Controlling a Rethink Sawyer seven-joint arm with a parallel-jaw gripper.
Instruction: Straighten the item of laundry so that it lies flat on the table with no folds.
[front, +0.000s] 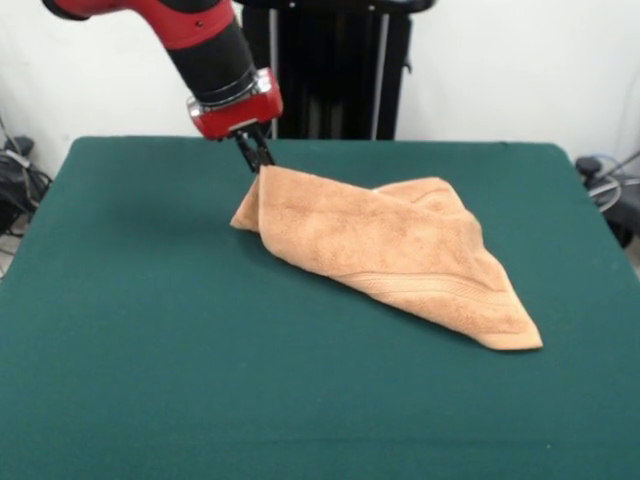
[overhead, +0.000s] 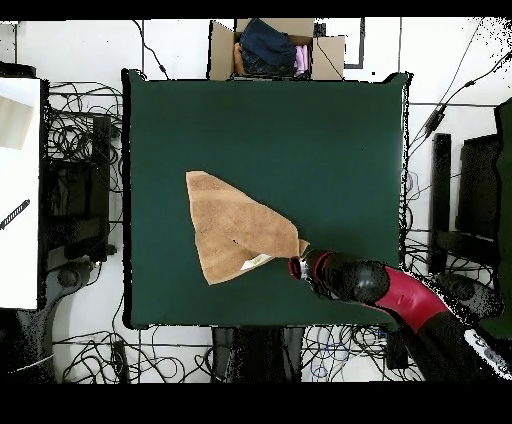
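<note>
The orange-tan towel (front: 390, 255) lies on the green table (front: 150, 330), folded over itself into a rough triangle, its long tip pointing to the front right. One corner is lifted off the cloth at the back left. My gripper (front: 258, 160) is shut on that raised corner, the red and black arm slanting down from the upper left. Seen from overhead, the towel (overhead: 228, 228) spreads left of the gripper (overhead: 298, 262), and a small white label (overhead: 257, 262) shows near its lower edge.
A cardboard box (overhead: 275, 48) holding dark and pink clothes stands just past the table's top edge in the overhead view. Cables (overhead: 80, 130) and black equipment ring the table on the floor. A white surface (overhead: 18, 190) sits at the far left.
</note>
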